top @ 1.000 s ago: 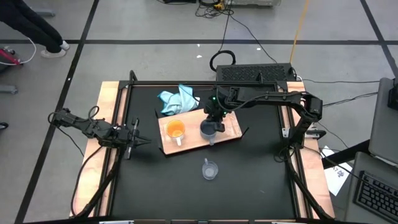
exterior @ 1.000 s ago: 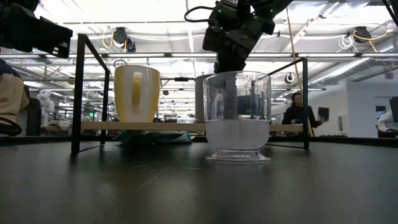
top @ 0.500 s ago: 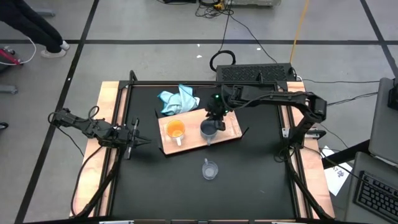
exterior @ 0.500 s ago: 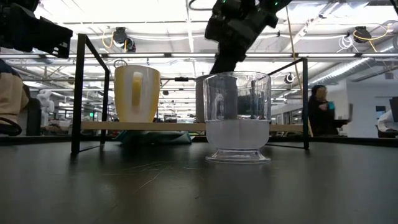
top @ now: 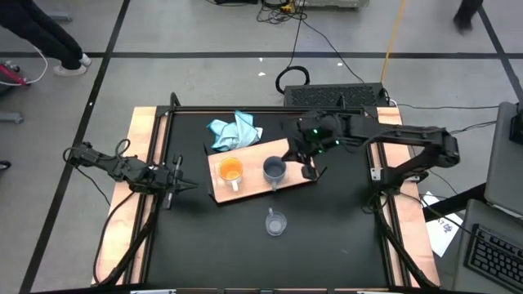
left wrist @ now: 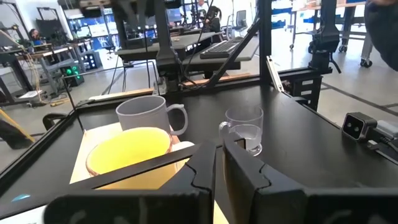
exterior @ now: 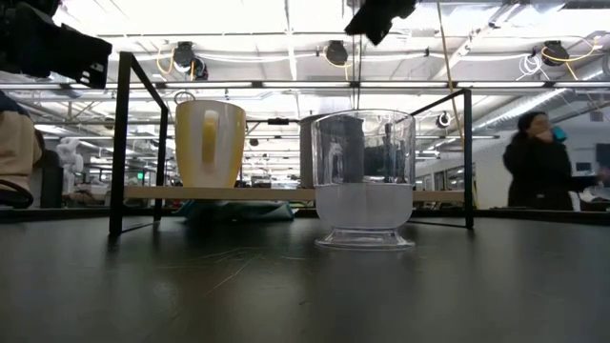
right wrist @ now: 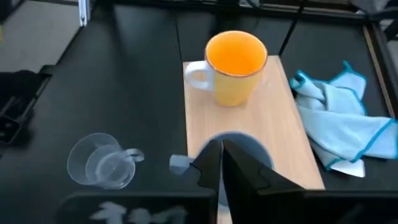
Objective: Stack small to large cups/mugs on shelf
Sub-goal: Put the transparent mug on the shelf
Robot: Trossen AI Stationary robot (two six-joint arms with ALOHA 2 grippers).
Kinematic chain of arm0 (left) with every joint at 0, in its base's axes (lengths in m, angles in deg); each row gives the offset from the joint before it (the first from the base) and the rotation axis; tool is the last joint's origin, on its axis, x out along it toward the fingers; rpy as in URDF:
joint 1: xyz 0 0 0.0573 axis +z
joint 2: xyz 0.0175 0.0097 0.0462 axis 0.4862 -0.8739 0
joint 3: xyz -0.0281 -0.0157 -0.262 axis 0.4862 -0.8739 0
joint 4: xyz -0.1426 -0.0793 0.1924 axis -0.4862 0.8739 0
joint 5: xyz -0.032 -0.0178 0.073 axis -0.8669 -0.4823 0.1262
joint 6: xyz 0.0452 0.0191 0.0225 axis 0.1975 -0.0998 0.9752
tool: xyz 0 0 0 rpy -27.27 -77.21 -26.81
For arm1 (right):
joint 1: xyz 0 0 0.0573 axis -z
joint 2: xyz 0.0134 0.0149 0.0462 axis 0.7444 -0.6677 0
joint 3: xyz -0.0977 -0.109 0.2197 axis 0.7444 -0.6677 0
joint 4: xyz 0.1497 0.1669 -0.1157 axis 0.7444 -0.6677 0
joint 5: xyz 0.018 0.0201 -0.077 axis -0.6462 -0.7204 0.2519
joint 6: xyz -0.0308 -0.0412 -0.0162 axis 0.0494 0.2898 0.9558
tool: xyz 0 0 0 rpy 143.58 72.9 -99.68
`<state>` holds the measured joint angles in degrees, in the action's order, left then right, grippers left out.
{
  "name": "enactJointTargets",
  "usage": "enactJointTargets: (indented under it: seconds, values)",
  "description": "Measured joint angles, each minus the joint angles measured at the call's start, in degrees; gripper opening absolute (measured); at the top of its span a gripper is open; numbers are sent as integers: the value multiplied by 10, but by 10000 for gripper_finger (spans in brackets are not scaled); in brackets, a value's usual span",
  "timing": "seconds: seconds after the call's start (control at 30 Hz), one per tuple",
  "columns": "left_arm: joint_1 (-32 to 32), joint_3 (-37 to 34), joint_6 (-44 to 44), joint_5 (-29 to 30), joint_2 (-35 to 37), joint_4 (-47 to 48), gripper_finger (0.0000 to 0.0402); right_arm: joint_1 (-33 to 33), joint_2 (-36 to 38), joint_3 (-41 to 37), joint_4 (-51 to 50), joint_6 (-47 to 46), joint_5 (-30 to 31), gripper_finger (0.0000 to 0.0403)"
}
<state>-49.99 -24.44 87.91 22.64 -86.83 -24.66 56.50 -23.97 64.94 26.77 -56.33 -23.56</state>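
The orange mug [top: 231, 171] with its white handle and the grey-blue mug [top: 274, 170] stand upright side by side on the light-brown shelf board [top: 252, 184]. The clear glass cup [top: 276, 222] stands on the black table nearer the front edge. My right gripper [top: 310, 170] hangs shut in the air above the board's right end, to the right of the grey-blue mug [right wrist: 249, 144], holding nothing. My left gripper [top: 186, 183] waits shut at the table's left, pointing level toward the mugs [left wrist: 146, 112].
A light-blue cloth [top: 234, 132] lies crumpled behind the board's far edge. A black frame [exterior: 119, 143] runs around the table. Bare black tabletop lies around the glass cup [exterior: 364, 176]. A person [exterior: 538, 157] stands in the room beyond.
My right gripper has risen from just over the grey-blue mug and drawn back toward the table's right edge, almost leaving the top of the low view. The grey-blue mug stays upright on the board where it was.
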Motion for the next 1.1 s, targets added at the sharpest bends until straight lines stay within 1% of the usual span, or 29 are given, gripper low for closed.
enactJointTargets:
  seconds: [0.1, 0.27, 0.37, 0.53, 0.7, 0.8, 0.9, 1.1]
  values:
    - [0, 0, 0, 0, 0, -12, 33, -34, 21, -7, -13, -11, 52, 3]
    - [0, 0, 4, 0, 0, -51, 33, -88, 59, -51, 3, -32, 78, 1]
    - [0, 0, 13, 0, 0, -67, 33, -124, 86, -98, 36, -53, 101, 1]
    - [0, 1, 35, 0, 0, -64, 33, -177, 132, -194, 107, -94, 111, 0]
    - [0, 2, 34, 0, 0, -64, 33, -228, 175, -275, 157, -124, 165, 0]
    - [0, 2, 32, 0, 0, -64, 33, -254, 198, -315, 191, -135, 179, 0]
    - [0, 2, 31, 0, 0, -64, 33, -276, 216, -346, 231, -139, 180, 0]
    - [0, 2, 29, -1, 0, -64, 33, -326, 224, -393, 293, -141, 181, 0]
